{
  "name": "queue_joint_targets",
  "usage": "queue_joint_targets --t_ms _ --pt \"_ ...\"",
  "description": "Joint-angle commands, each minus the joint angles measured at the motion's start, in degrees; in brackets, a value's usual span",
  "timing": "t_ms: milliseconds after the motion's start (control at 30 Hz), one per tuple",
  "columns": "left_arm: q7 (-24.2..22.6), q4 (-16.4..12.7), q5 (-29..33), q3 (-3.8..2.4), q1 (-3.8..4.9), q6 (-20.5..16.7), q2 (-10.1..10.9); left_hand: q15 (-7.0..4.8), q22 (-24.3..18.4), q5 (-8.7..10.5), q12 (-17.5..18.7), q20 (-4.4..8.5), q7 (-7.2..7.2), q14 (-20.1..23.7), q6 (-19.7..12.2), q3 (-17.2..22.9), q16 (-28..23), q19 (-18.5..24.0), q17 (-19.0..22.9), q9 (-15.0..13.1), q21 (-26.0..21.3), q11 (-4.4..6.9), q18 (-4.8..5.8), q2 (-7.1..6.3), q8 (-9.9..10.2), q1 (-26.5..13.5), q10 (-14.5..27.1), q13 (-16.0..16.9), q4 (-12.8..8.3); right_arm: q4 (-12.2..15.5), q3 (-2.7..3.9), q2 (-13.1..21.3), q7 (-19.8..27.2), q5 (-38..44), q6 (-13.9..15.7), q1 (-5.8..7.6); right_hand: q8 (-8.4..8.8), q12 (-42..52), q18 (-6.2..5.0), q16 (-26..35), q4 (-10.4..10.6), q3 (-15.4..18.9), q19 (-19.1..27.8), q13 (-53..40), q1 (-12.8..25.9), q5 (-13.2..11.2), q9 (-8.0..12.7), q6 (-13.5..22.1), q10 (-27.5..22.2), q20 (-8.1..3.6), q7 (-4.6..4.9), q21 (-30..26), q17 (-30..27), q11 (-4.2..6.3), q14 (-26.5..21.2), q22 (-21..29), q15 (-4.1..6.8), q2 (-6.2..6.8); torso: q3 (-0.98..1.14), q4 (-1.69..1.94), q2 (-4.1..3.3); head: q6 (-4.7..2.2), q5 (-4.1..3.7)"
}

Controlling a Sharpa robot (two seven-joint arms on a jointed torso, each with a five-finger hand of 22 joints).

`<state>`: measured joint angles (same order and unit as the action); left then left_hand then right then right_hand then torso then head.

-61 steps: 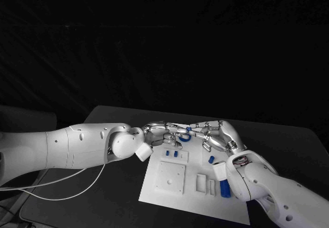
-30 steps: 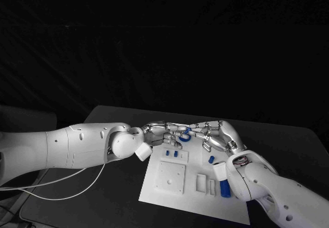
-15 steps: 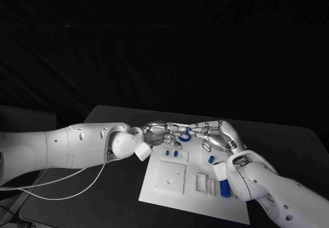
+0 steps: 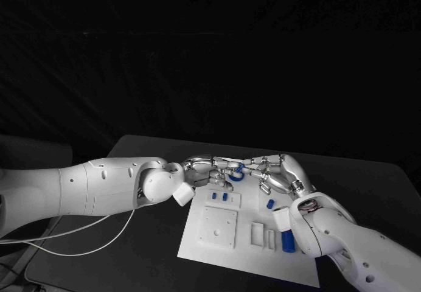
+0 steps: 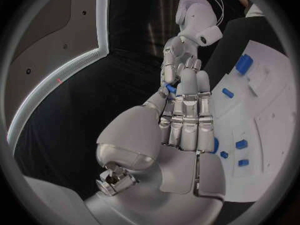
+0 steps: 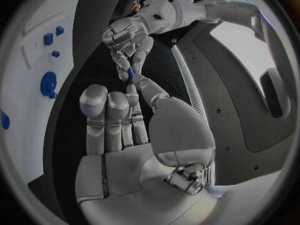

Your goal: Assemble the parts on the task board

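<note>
Above the far end of the white rectangular task board, the silver left hand and silver right hand meet fingertip to fingertip, both pinching a small blue plastic part between them. More small blue parts lie on the board below, and a long blue block near its right edge. Beneath is the black table, backed by dark drapery.

I see my left hand and right hand meeting fingertip to fingertip, both pinching one small blue part between them.
</note>
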<state>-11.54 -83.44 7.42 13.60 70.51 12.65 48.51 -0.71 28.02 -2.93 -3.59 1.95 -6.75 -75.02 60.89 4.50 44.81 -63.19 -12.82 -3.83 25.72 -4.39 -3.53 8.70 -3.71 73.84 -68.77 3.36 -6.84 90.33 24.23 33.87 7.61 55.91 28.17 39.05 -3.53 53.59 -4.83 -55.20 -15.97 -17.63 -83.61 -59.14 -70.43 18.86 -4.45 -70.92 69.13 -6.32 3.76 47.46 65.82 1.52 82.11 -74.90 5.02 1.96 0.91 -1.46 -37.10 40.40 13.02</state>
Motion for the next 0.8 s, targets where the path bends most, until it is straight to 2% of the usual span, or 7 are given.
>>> queue_joint_targets --t_ms 33,233,333,600,633,800 --pt "-0.4 -0.1 0.4 -0.05 0.04 1.3 -0.1 0.20 0.0 0.22 0.2 -0.16 -0.02 0.2 -0.5 -0.6 0.3 0.1 0.1 0.1 -0.1 -0.09 1.04 -1.37 0.0 0.0 0.5 0.0 -0.4 0.0 0.01 0.0 0.1 1.1 -0.5 -0.04 -0.09 0.3 0.41 0.1 -0.1 0.1 0.0 -0.1 -0.1 -0.4 -0.1 0.4 -0.2 0.16 -0.04 0.1 0.0 0.14 -0.2 -5.5 0.04 -0.36 0.00 0.01 -0.01 -0.04 -0.04" --pt "-0.3 -0.1 0.2 -0.05 0.04 1.5 -0.1 0.10 0.2 0.22 0.2 -0.04 -0.14 0.3 -0.4 -1.1 0.4 0.0 0.0 0.1 -0.1 -0.05 0.94 -3.01 0.0 1.3 0.3 0.0 -2.1 0.0 0.01 0.0 0.1 1.2 -0.5 -0.04 -0.11 0.3 0.40 0.0 -0.1 0.0 0.0 -0.1 -0.1 -0.4 -0.1 0.3 -0.2 0.16 -0.05 0.1 0.1 0.15 -0.2 -5.5 0.05 -0.37 0.01 0.02 0.00 -0.01 -0.06" --pt "-0.3 0.0 0.1 -0.05 0.04 1.6 -0.1 0.08 0.4 0.23 0.2 0.01 -0.24 0.4 -0.4 -1.2 0.4 0.1 0.0 0.1 0.1 -0.08 0.90 -3.33 0.0 1.7 0.3 0.0 -3.0 0.0 0.01 0.0 0.1 1.2 -0.5 -0.04 -0.11 0.3 0.40 0.0 -0.1 0.0 0.0 -0.1 -0.1 -0.4 -0.1 0.3 -0.2 0.16 -0.05 0.1 0.1 0.15 -0.2 -5.5 0.05 -0.37 0.00 0.00 0.00 0.01 -0.05" --pt "-0.3 0.2 -0.3 -0.05 0.04 1.8 -0.1 0.00 1.6 0.22 0.2 0.16 -0.35 0.5 -0.2 -1.1 0.5 0.8 0.0 0.1 1.1 -0.07 0.73 -2.67 0.0 2.8 0.2 0.0 -5.1 0.1 0.01 0.0 0.1 1.3 -0.5 -0.04 -0.11 0.3 0.40 0.0 -0.1 0.0 0.0 -0.1 -0.1 -0.4 -0.1 0.3 -0.2 0.16 -0.05 0.1 0.1 0.15 -0.2 -5.5 0.05 -0.37 0.03 -0.01 -0.01 0.02 -0.03" --pt "-0.3 0.2 -0.4 -0.05 0.04 1.7 -0.1 -0.01 1.8 0.21 0.2 0.18 -0.33 0.6 -0.1 -0.9 0.6 0.9 0.0 0.1 1.2 -0.04 0.70 -2.30 0.0 3.0 0.1 0.0 -5.3 0.1 0.01 0.0 0.1 1.3 -0.5 -0.04 -0.11 0.3 0.40 0.0 -0.1 0.0 0.0 -0.1 -0.1 -0.4 -0.1 0.3 -0.2 0.16 -0.05 0.1 0.1 0.15 -0.2 -5.5 0.05 -0.37 0.03 -0.01 -0.01 0.02 -0.03" --pt "-0.2 0.2 -0.4 -0.06 0.04 1.7 -0.2 0.00 2.3 0.22 0.2 0.15 -0.34 0.6 -0.1 -1.0 0.6 1.3 -0.1 0.1 1.6 -0.04 0.66 -2.08 0.0 2.8 0.1 0.0 -5.7 0.1 0.01 0.0 0.2 1.3 -0.6 -0.04 -0.09 0.3 0.41 0.1 0.0 0.0 0.0 -0.1 0.0 -0.3 -0.1 0.2 -0.2 0.15 -0.07 0.2 0.0 0.16 -0.2 -5.5 0.05 -0.32 0.03 -0.03 -0.02 0.05 -0.03"
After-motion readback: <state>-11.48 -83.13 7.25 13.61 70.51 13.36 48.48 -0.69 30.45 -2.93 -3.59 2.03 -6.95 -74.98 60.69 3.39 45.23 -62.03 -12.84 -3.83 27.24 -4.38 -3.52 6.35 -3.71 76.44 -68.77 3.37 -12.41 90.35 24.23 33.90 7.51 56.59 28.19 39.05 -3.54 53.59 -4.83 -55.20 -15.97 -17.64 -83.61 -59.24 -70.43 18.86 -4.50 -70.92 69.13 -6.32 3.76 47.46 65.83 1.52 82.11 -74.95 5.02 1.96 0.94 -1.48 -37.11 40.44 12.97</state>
